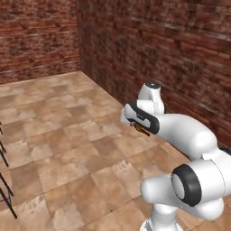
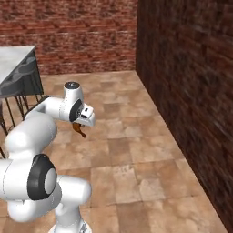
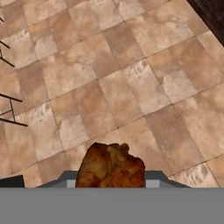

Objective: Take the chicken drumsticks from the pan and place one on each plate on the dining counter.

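An orange-brown chicken drumstick (image 3: 110,166) is held in my gripper (image 3: 110,183), which is shut on it, above the tiled floor. In the left base view the drumstick (image 1: 142,130) pokes out under the gripper (image 1: 140,127) at the end of the bent white arm. The right base view has the same drumstick (image 2: 80,130) hanging below the gripper (image 2: 82,126). A corner of the dining counter (image 2: 13,63) appears at the far left, well away from the hand. The pan and the plates are out of view.
Brick walls (image 1: 180,54) close the room on the far side and the right. Brown floor tiles (image 2: 136,150) spread below the arm. Dark stool legs (image 1: 4,180) stand at the left edge, and stools (image 2: 20,86) sit under the counter.
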Motion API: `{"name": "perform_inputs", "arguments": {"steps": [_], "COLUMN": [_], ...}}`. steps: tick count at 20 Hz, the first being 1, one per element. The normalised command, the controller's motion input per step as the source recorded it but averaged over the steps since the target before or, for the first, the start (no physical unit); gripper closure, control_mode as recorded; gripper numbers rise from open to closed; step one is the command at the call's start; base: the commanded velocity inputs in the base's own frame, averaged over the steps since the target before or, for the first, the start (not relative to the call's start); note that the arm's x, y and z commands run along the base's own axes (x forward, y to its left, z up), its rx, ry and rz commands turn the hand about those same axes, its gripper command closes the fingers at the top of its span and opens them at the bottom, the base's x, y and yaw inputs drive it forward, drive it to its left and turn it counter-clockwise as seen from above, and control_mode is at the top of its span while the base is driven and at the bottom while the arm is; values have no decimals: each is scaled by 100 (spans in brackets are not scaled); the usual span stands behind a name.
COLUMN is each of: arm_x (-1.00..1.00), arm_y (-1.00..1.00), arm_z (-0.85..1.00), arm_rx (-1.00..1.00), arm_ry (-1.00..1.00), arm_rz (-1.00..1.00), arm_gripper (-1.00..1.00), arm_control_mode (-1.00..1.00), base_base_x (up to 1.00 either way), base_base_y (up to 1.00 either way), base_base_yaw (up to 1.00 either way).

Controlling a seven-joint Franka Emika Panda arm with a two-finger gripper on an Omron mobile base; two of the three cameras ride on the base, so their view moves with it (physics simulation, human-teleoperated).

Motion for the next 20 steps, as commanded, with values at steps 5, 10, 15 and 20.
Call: {"name": "perform_inputs", "arguments": {"steps": [5, 10, 15, 20], "arm_x": [0, 0, 0, 0], "arm_y": [0, 0, 0, 0], "arm_z": [0, 0, 0, 0], "arm_rx": [0, 0, 0, 0], "arm_ry": [0, 0, 0, 0], "arm_rz": [0, 0, 0, 0], "arm_gripper": [100, 100, 100, 100], "arm_control_mode": [100, 100, 100, 100], "base_base_x": [100, 100, 100, 100], "base_base_y": [-5, -5, -5, -5], "base_base_yaw": [9, 9, 9, 9]}}
